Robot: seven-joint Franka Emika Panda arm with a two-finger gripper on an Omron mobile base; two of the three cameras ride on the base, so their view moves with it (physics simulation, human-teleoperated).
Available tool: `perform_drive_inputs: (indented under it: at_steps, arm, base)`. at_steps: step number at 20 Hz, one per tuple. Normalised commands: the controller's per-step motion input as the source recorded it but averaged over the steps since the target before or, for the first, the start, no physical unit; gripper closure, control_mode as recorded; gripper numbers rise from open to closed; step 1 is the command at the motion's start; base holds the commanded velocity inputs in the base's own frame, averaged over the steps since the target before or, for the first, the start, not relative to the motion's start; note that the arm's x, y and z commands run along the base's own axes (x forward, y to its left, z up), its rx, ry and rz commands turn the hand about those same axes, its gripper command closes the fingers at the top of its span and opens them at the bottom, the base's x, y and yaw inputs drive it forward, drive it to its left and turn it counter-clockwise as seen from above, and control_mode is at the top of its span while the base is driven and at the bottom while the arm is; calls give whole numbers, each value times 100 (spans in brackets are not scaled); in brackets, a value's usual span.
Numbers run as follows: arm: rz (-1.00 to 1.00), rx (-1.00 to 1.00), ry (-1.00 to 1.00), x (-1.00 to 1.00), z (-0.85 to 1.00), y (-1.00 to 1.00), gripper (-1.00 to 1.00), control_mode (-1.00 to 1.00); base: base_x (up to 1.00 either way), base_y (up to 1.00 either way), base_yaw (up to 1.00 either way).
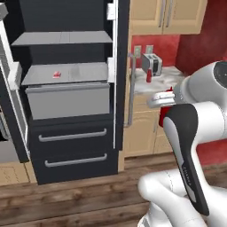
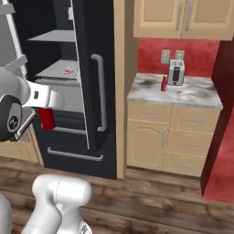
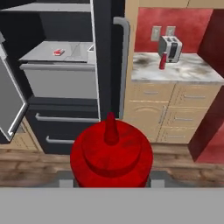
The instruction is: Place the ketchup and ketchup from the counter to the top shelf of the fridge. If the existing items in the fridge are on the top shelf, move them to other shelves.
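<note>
My gripper (image 2: 45, 111) is shut on a red ketchup bottle (image 3: 111, 153), held in the air in front of the open fridge (image 1: 71, 146). The bottle hangs below the hand (image 2: 46, 119), and its cap points toward the fridge and counter in the hand view. A second ketchup bottle (image 2: 164, 83) stands on the marbled counter (image 2: 192, 93) beside the toaster. The top shelf (image 1: 62, 38) is bare where I can see it. A small red-and-white packet (image 1: 56, 74) lies on the shelf below it.
A silver toaster (image 2: 176, 72) stands at the back of the counter under beige wall cupboards. The fridge's right door is open, with a curved grey handle (image 2: 101, 91). Its left door hangs open at the left edge (image 3: 11, 105). Black drawers fill the fridge's lower part.
</note>
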Motion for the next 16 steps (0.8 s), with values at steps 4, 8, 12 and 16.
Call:
perform_drive_inputs:
  at_steps: [4, 8, 12, 16]
  arm:
    - [0, 0, 0, 0, 0, 0, 100, 100]
    - [0, 0, 0, 0, 0, 0, 100, 100]
    - [0, 0, 0, 0, 0, 0, 100, 100]
    - [0, 0, 0, 0, 0, 0, 100, 100]
  base:
    - [16, 100, 1]
    - [62, 100, 0]
    - [96, 97, -1]
    - [89, 55, -3]
